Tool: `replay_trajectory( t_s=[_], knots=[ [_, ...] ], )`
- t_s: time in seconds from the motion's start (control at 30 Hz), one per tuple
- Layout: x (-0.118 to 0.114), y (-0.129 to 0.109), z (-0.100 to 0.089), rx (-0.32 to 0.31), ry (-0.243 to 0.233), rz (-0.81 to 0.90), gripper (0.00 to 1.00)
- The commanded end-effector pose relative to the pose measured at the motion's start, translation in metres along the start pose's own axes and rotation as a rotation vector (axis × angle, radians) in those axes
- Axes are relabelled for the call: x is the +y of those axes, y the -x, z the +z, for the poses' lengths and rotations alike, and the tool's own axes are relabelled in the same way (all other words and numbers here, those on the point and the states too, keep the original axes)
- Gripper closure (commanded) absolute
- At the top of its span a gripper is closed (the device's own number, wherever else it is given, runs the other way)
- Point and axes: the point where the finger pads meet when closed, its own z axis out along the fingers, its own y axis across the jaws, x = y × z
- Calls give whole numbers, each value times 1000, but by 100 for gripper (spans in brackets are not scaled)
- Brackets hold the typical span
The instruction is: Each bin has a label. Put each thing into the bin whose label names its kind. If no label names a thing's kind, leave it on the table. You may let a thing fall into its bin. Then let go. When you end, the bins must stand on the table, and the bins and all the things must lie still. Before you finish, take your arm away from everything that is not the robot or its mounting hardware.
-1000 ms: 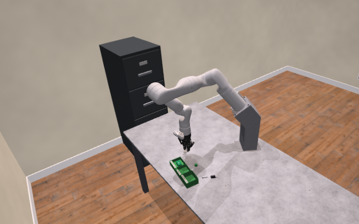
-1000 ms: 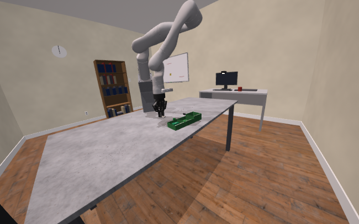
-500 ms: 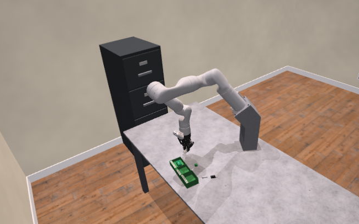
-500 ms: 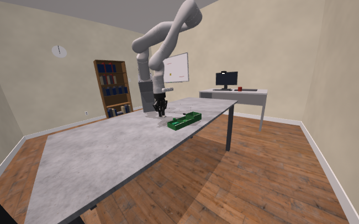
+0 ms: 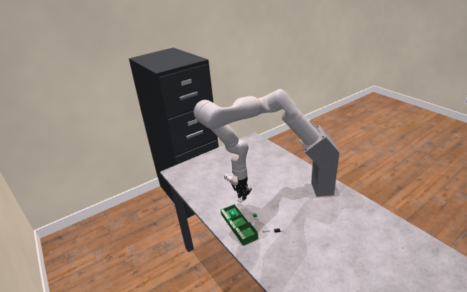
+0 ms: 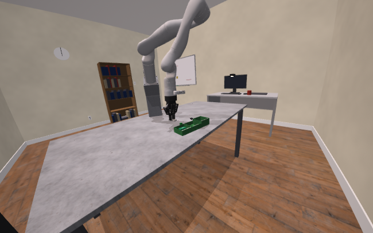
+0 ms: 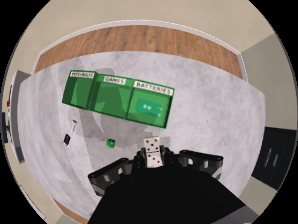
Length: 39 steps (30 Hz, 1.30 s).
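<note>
White domino [image 7: 152, 148], dotted black, sits pinched between the fingers of the gripper [image 7: 154, 157], raised off the table [image 5: 337, 231] just short of the green bins [image 7: 119, 98]. Relative to those bins, a green die [image 7: 111, 141] lies nearby on the arm's side, with a small black battery [image 5: 277, 230] and a thin screw [image 5: 265, 230] farther along.

A white domino [image 7: 152, 151] with dark pips is hanging pinched in the tool [image 7: 153, 160], low in the wrist frame; three joined green bins [image 7: 120, 96] are sitting upper left, a green cube [image 7: 111, 141] and black battery [image 7: 67, 137] lying below them.
</note>
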Motion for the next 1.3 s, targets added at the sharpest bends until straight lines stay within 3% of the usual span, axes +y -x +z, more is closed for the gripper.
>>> replay_trajectory(
  t_s=[0.0, 0.2, 0.63, 0.77, 1.07, 1.27],
  knots=[
    [-19, -28, -3, 29, -15, -24, 79],
    [-27, -38, -4, 29, -15, -25, 79],
    [-72, -102, -6, 33, -5, -675, 79],
    [-74, -103, -6, 33, -3, -775, 79],
    [-74, -104, -6, 34, 4, -1219, 79],
    [-75, -103, -6, 34, 4, -1219, 79]
  ],
)
